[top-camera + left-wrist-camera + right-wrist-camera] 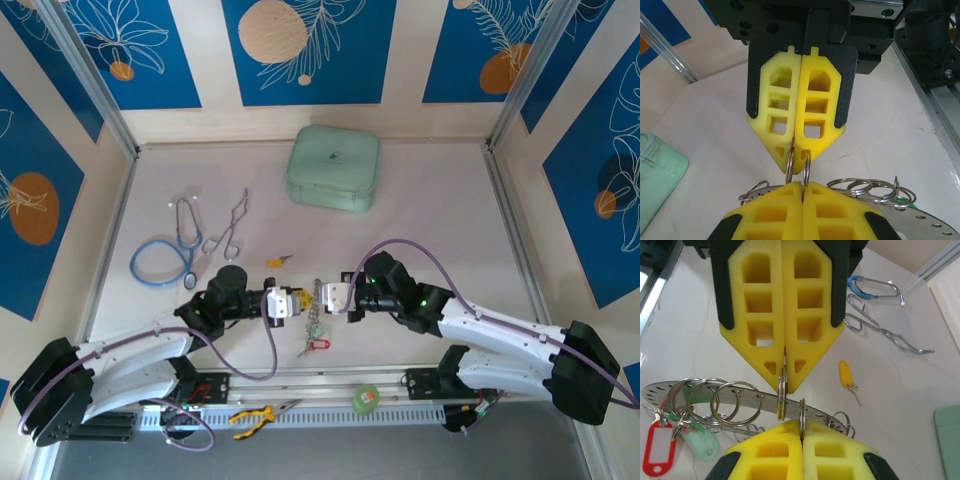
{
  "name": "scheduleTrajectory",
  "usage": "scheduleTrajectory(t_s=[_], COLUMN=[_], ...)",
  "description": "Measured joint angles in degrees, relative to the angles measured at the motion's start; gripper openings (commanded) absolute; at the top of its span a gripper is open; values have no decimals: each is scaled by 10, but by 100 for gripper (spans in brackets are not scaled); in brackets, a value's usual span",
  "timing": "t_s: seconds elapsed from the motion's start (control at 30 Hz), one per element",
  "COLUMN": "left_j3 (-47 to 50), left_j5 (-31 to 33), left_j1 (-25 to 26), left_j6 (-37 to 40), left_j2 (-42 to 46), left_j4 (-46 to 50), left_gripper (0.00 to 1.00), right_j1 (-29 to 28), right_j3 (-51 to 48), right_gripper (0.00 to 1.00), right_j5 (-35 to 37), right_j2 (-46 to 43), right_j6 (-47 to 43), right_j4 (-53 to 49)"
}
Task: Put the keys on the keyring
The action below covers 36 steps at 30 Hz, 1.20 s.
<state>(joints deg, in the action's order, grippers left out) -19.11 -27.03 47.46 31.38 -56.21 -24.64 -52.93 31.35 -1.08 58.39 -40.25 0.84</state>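
The left gripper (pixel 803 187) was closed, its yellow foam fingers pinching one small split loop of the silvery metal keyring (pixel 735 401), a curved perforated band hung with many linked loops. The right gripper (pixel 802 424) was likewise closed on a neighbouring loop, tip to tip with the left, so that both held the keyring between them.

At the keyring's end farthest from the grip, a small silver key with a red plastic head (pixel 657 452) and a key with a green plastic head (pixel 700 445) appeared already attached. A key with a yellow plastic head (pixel 846 374) lay loose on the white table (pixel 890 400), apart from the keyring, on the side away from the arm bases.

Judged progress: partly complete. Remaining: collect the loose key and thread it onto a loop. The double grip suggested that a loop was being prepared for this.
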Motion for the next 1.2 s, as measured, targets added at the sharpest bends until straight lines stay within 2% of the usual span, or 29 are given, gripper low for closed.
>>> scheduleTrajectory(t_s=[0.03,0.1,0.17,0.27,0.33,0.47,0.6,0.73,0.87,1.2], left_j3=[0,0,0,-7,-24,-36,-36,-39,-39,-39], left_j5=[0,-2,-7,-16,-17,5,43,57,46,21], left_j1=[0,0,1,1,2,2,2,3,3,3], left_j6=[0,-1,1,18,33,33,-2,-41,-59,-71], left_j2=[1,7,24,61,82,106,97,56,27,9], left_j4=[0,4,21,87,148,196,179,137,117,89], left_gripper=[30,45,51,55,55,50,42,40,39,30], right_j1=[0,0,1,1,1,2,2,2,2,2], right_j3=[0,0,0,3,13,31,39,41,50,66], right_gripper=[0,0,0,0,0,0,0,0,0,0], right_j5=[0,0,0,0,0,-2,-11,-24,-34,-42], right_j2=[0,0,0,0,0,0,0,2,11,19], right_j6=[0,0,0,-2,-5,-13,-13,-12,-10,-2], right_j4=[0,-2,-6,-17,-31,-50,-63,-69,-76,-82])
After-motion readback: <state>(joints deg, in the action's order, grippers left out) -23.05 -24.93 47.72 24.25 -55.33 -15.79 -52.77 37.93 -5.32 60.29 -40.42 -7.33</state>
